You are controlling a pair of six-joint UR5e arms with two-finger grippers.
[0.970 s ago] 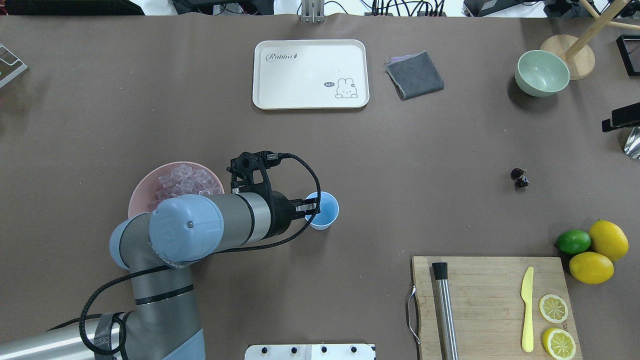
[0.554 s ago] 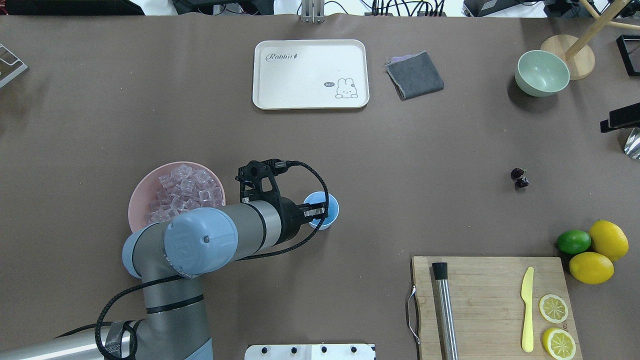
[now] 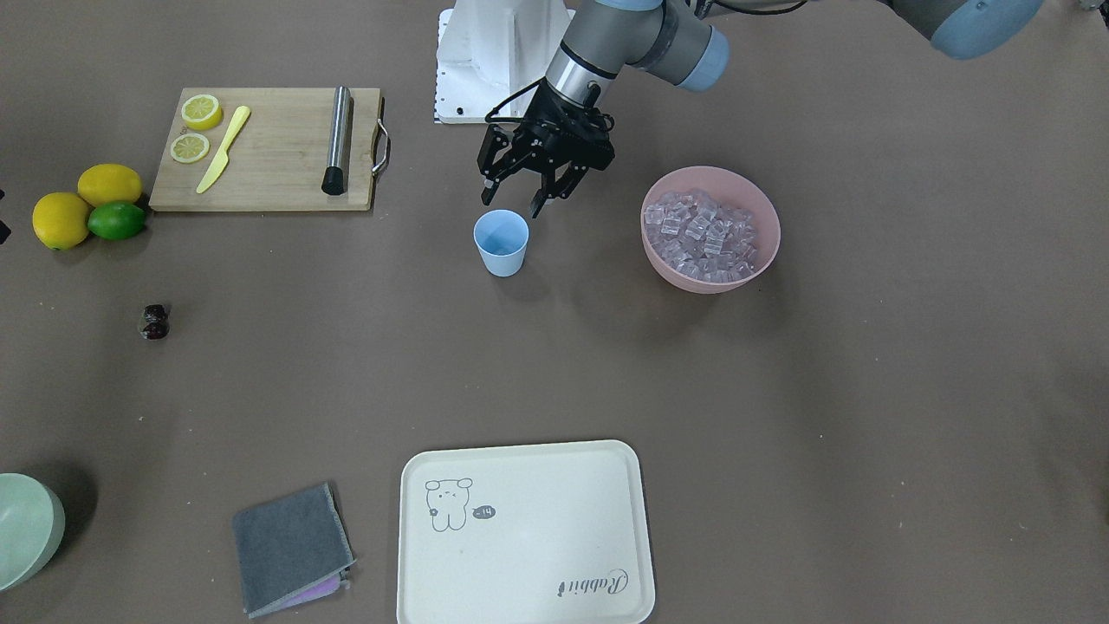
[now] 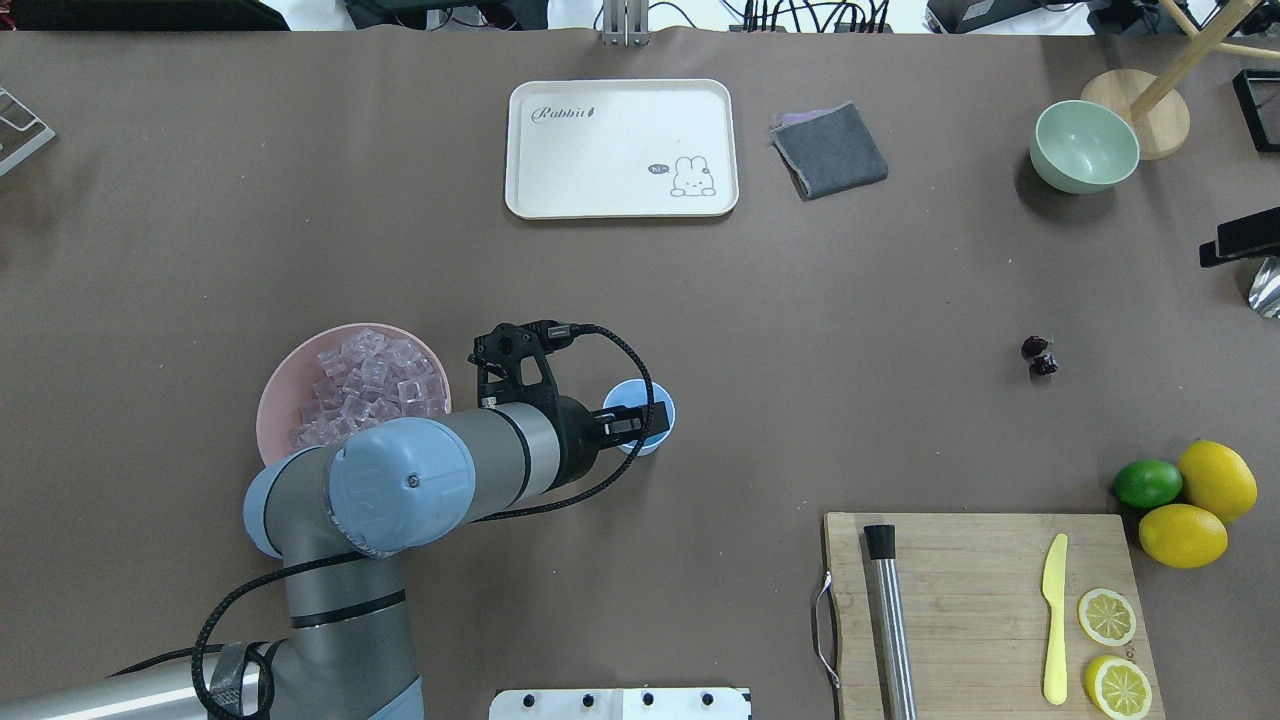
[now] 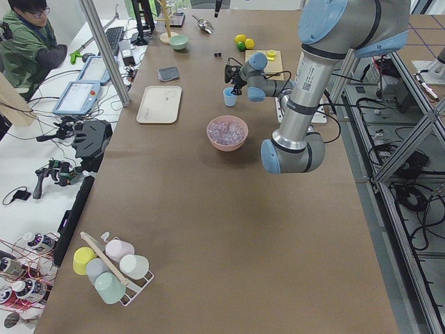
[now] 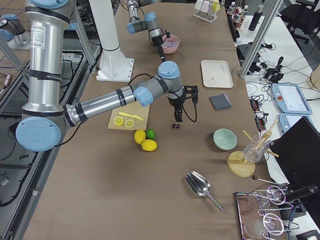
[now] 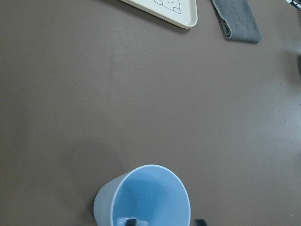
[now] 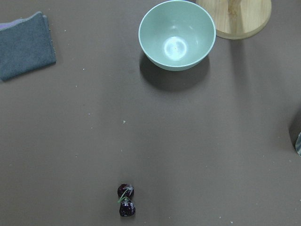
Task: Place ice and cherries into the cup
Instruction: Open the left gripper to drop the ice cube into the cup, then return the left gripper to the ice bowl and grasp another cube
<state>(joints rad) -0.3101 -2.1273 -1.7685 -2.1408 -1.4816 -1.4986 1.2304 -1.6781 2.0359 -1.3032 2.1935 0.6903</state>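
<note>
Currently one cup (image 3: 501,243) upright between cutting board and pink bowl (image 3: 693,282), left gripper (image 3: 520,201) spread empty just above it, ice (image 3: 703,234) heaped in bowl, one cherries (image 4: 1038,356) pair well apart, right gripper (image 6: 178,120) wide open and empty.

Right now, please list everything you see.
cup: one, blue, mid-table
pink bowl: one, pink, beside cup
ice: many, clear, in pink bowl
cherries: one pair, dark red, alone
tray: one, cream, opposite robot
cloth: one, grey, beside tray
green bowl: one, green, beyond cherries
cutting board: one, wooden; holds yellow knife, steel rod, two lemon halves
lemons: two, yellow, beside board
lime: one, green, beside lemons
left gripper: one, black, open over cup
right gripper: one, black, in side and top views
</note>
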